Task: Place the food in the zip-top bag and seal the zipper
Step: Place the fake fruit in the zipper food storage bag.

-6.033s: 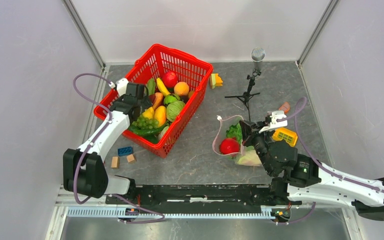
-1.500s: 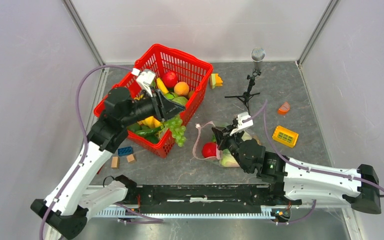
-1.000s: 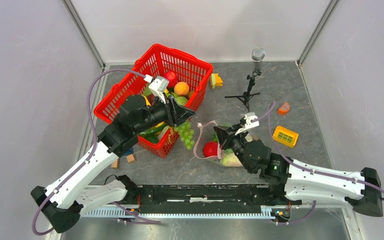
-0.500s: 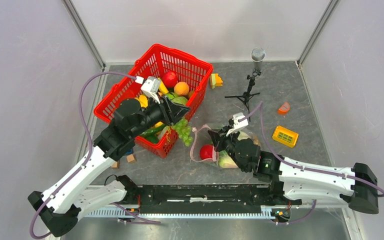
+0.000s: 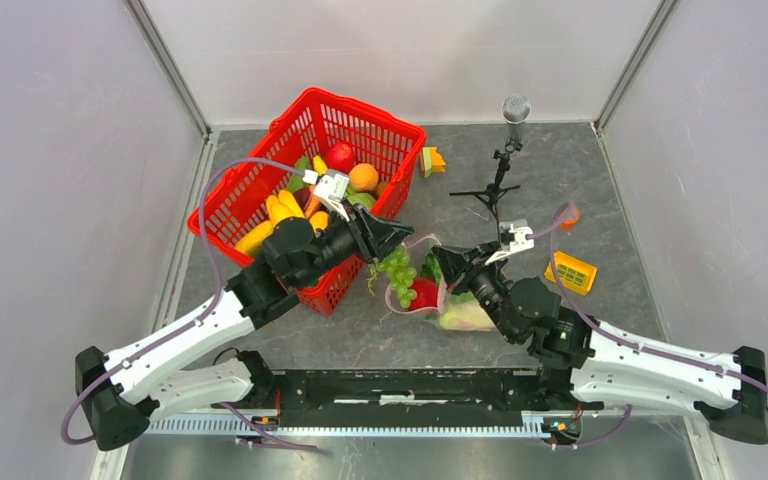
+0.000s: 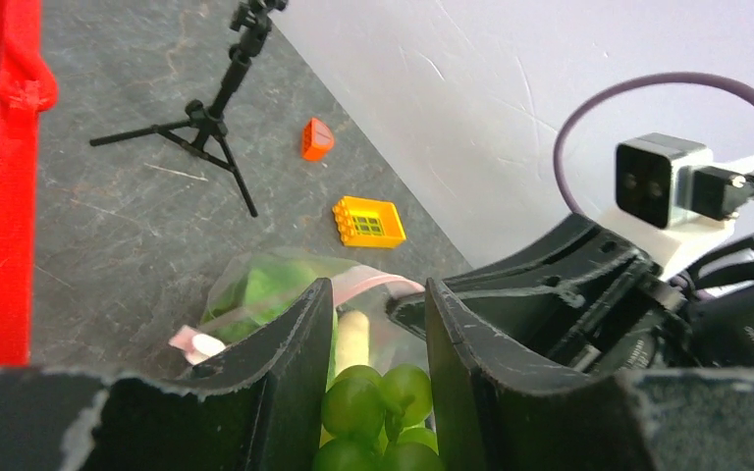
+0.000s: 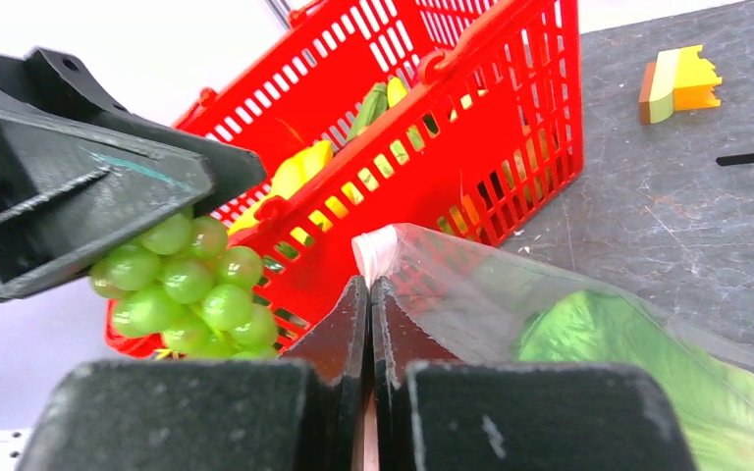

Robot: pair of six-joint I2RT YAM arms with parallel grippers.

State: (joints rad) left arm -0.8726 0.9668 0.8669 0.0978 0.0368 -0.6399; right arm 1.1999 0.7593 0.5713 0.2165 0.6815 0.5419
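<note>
Firmly pinched between the partly spread fingers of the left gripper (image 5: 388,243): a bunch of green grapes (image 5: 395,268), held up just left of the zip-top bag (image 5: 465,315) and right of the red basket (image 5: 355,105). Closed flat on the bag's left mouth edge, the right gripper (image 5: 442,258), holding that edge raised. From the left wrist: a cream-white vegetable (image 6: 353,334) inside the bag beyond the grapes, with the pale pink zipper (image 6: 365,284) curving over it. From the right wrist only: the strip's end poking up just past the shut fingertips, clear film stretched back over the green lettuce (image 7: 599,343). From overhead only: the round red fruit (image 5: 422,292) at the bag's left end, beside the lettuce. Bag clear and crinkled, mouth gaping leftward toward the grapes, lying mid-table on the near side. Yellow bananas (image 5: 280,208) in the basket, well left of the bag.
</note>
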